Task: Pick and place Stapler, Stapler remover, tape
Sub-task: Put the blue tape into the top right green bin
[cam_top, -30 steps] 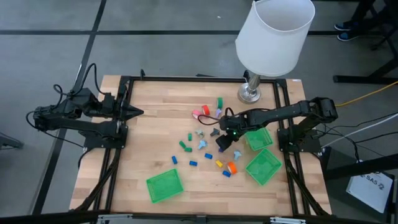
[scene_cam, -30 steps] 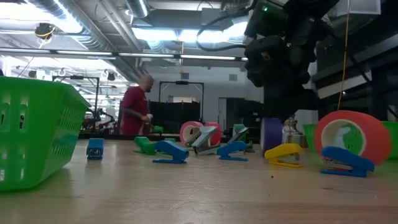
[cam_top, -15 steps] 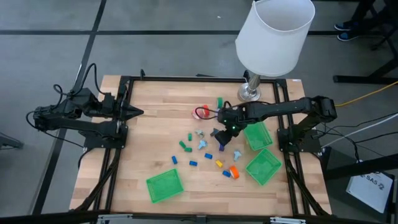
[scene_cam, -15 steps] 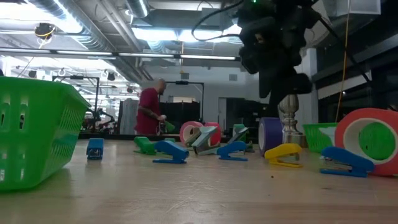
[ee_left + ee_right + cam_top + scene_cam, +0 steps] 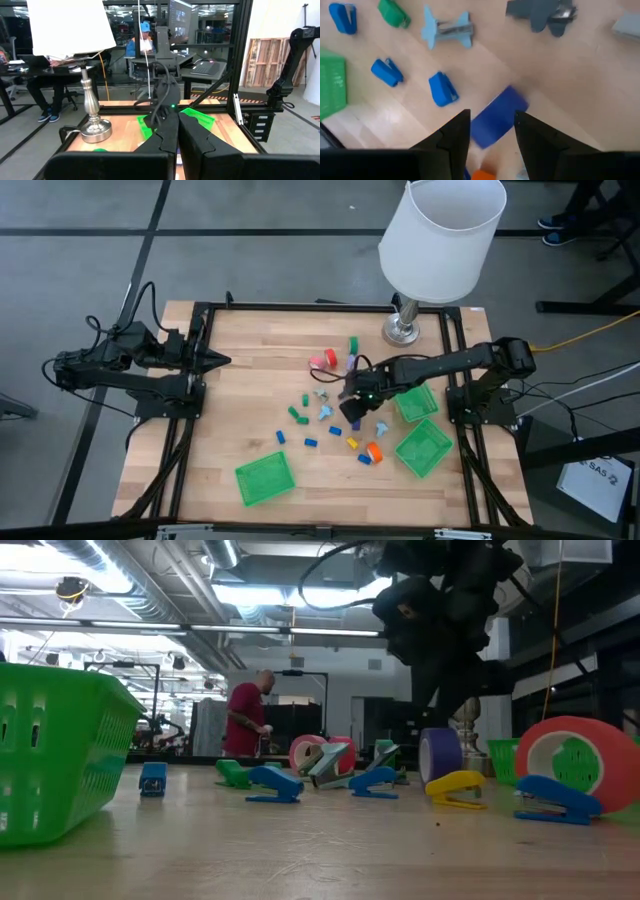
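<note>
Looked down from above, going left to right. Found the left gripper (image 5: 215, 361) at the left edge of the desk (image 5: 250, 340), resting over bare wood. Saw its fingers (image 5: 167, 142) pressed tight together in its own wrist view.

Saw a green basket (image 5: 265, 478) near the bottom middle of the desk. Spotted little blue staplers (image 5: 311, 444) just to its upper right. Noticed a pink and red tape roll (image 5: 325, 359) higher up, near the middle.

Found the right gripper (image 5: 355, 402) right of the middle, reached in from the right side, among the small things. Saw its fingers (image 5: 457, 132) part open above a purple tape roll (image 5: 500, 112). Saw that roll standing on the desk. Saw a light blue staple remover (image 5: 447, 29) and a blue stapler (image 5: 442, 90) lying below on the wood.

Spotted an orange tape roll (image 5: 373, 450) just below the right gripper. Saw two more green baskets (image 5: 424, 446) at the right side. Saw a white lamp (image 5: 445, 235) standing at the upper right.

From desk height, saw a yellow stapler (image 5: 455, 788) in front of the purple roll and a big red tape roll (image 5: 575, 762) at the far right.
</note>
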